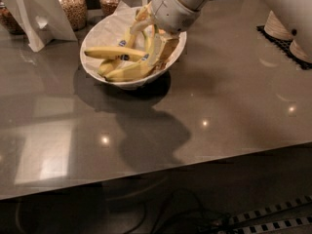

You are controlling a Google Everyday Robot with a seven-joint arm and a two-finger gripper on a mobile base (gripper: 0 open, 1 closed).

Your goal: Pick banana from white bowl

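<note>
The white bowl, lined with crinkled white paper, stands at the back middle of the grey table. Several yellow bananas lie in it. The long curved banana with a blue sticker lies along the near side and bends up towards the gripper. A straighter banana lies across the middle. My gripper reaches down into the bowl's right side from the upper right. Its tan fingers stand apart on either side of the curved banana's upper end. The wrist hides the bowl's far right rim.
Three jars of dry food and a folded white card stand are behind and left of the bowl. Stacked tan bowls on a black mat are at the far right. The table's front edge runs along the lower part of the view.
</note>
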